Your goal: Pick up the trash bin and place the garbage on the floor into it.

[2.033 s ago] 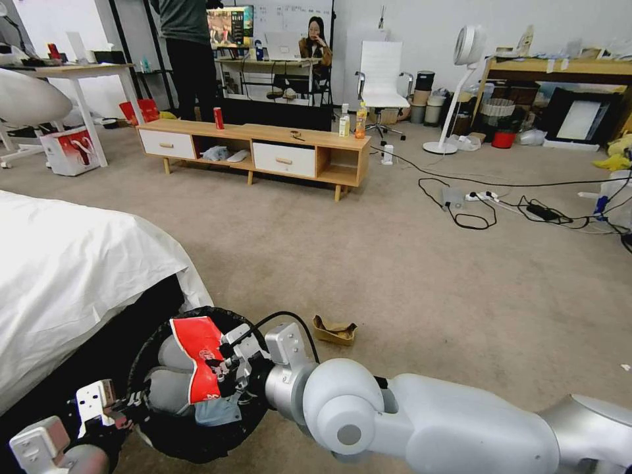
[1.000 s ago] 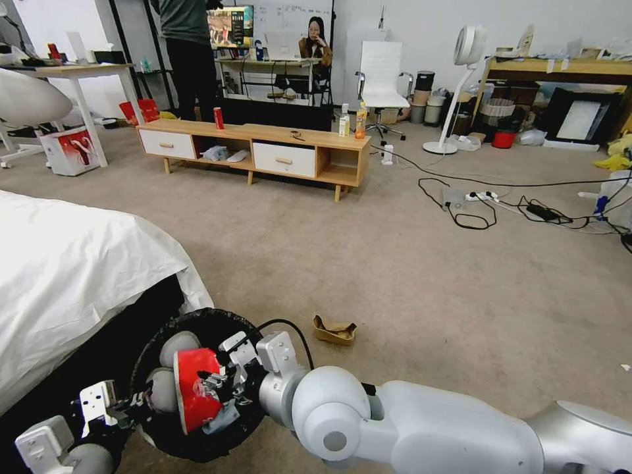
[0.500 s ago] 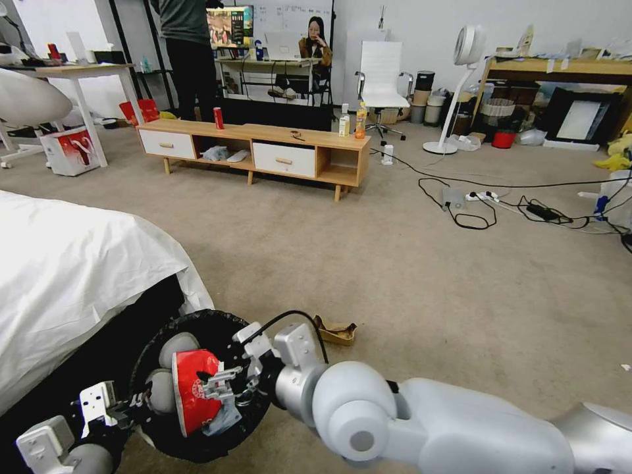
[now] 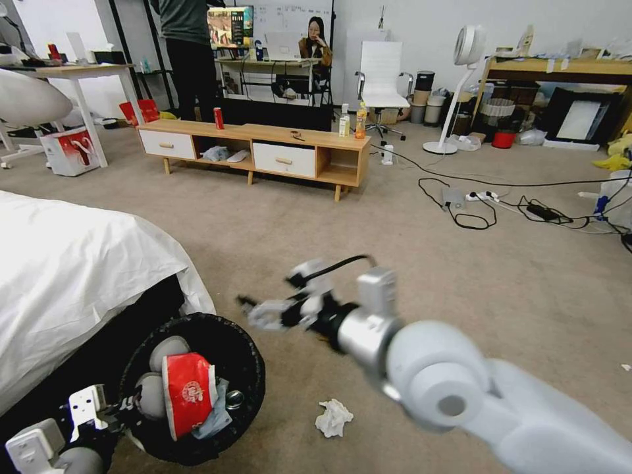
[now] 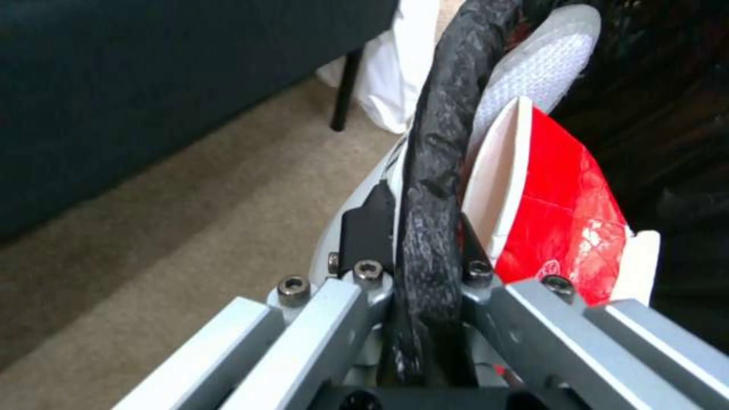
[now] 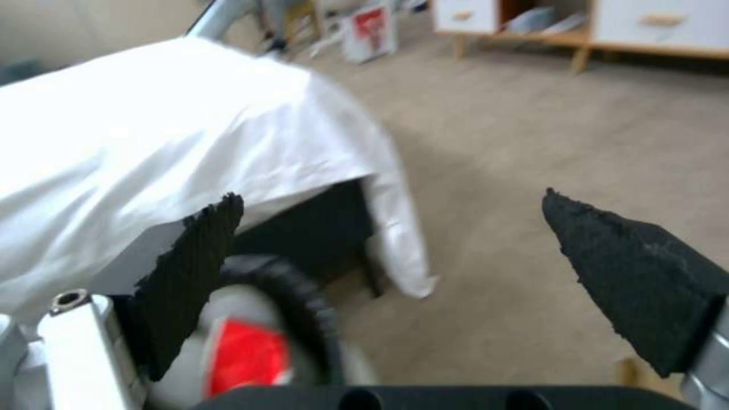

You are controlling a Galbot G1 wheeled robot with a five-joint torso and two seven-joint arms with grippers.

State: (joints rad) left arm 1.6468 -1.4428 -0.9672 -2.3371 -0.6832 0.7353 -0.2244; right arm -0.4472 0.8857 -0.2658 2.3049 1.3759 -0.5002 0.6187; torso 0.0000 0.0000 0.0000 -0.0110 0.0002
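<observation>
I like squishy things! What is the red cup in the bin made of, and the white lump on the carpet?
The crushed red-and-white cup looks like thin coated paper: it is creased flat, slightly shiny outside, with a plain white inside. The white crumpled lump looks like soft tissue paper, matte and full of tiny wrinkles. Both probably squish easily.

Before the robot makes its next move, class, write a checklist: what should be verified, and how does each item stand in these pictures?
1. Left gripper clamped on the trash bin rim: ok.
2. Red-white cup inside the bin: ok.
3. Right gripper open and holding nothing: ok.
4. Right gripper clear of the bin, above the floor: ok.
5. All garbage collected: not ok; a white tissue lies on the floor beside the bin.
6. Room left in the bin: cannot tell.
</observation>
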